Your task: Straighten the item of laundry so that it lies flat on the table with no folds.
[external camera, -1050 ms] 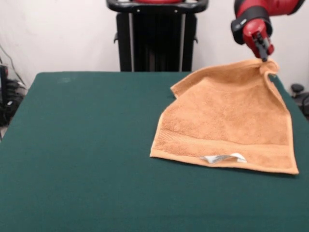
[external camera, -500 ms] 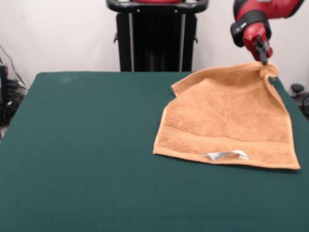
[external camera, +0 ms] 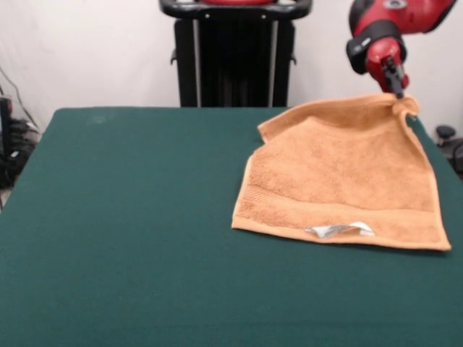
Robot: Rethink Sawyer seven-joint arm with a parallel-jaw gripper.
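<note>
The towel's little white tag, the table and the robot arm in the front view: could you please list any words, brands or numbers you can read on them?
No text can be read anywhere.
White care tag on the towel: any print is too small and blurred to read.
Gripper and red arm: no label or number visible.
Green table: plain, no markings.
Black pedestal: no legible sign.

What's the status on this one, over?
Gripper shut on towel corner, lifted. Near hem and white tag on table. Nothing in the way.
</note>
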